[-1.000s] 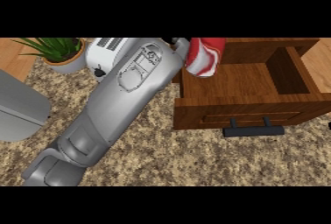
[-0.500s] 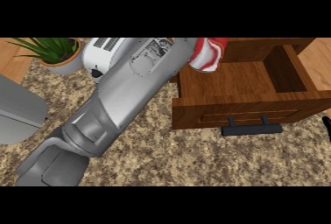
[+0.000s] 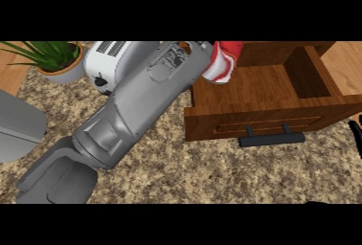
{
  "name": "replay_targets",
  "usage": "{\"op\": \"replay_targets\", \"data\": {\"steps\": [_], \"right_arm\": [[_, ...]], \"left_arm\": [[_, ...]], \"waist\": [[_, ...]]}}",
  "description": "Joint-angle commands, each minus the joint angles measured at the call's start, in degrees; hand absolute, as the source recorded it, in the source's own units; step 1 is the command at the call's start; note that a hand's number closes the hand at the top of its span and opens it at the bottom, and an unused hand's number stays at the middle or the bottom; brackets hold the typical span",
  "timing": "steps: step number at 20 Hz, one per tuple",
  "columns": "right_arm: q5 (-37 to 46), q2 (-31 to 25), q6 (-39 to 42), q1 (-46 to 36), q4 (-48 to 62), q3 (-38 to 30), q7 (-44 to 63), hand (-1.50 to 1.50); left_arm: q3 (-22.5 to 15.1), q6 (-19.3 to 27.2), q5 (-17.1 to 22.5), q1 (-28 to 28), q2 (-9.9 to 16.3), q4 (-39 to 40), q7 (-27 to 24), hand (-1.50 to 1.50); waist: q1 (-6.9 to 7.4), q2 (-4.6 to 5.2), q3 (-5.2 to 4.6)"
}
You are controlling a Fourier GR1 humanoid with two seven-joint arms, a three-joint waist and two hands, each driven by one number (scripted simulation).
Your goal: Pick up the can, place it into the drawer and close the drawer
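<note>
A red-and-white can [image 3: 223, 61] hangs above the open drawer [image 3: 272, 120], apparently light, stiff and smooth-sided; the left forearm [image 3: 134, 107] hides its hand, finger state unknowable.

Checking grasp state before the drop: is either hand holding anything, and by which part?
The can hangs over the open drawer at the end of the left forearm. That hand is hidden, so where it holds can't be told.

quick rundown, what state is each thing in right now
drawer: pulled open, nothing resting on its floor
can: red and white, tilted, above the drawer's back left corner
left hand: hidden beyond its forearm
right hand: barely shows at the right edge
toaster: upright, behind the forearm
</note>
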Motion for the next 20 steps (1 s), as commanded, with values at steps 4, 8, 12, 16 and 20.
{"op": "replay_targets", "data": {"steps": [4,8,12,16,20], "right_arm": [[2.3,1.2,-1.5,-1.9,1.7,1.2,-1.6,-1.5],[-0.3,-0.6,0.5,-1.6,0.5,0.5,0.2,-1.5],[0.9,-0.6,0.2,-3.2,3.3,0.8,-1.1,-1.5],[-0.4,-1.0,-1.5,-4.2,-2.5,0.6,4.9,-1.5],[0.8,-0.6,-0.3,-3.1,-0.2,1.5,1.3,-1.5]], "left_arm": [[-3.7,1.3,2.3,2.2,0.0,3.8,-6.4,1.5],[-7.3,4.5,4.0,-0.1,0.0,3.8,-3.2,1.5],[-8.5,3.7,4.2,0.7,0.0,5.6,-6.9,1.5],[-9.8,4.3,4.9,-0.2,0.0,7.2,-4.8,-1.5],[-10.7,6.6,6.2,3.4,0.0,7.1,-8.6,-1.5]], "waist": [[-0.43,0.34,-0.01],[-1.89,0.34,0.04],[-2.44,0.89,0.07],[-1.95,0.39,-0.02],[-2.81,0.76,0.01]]}}
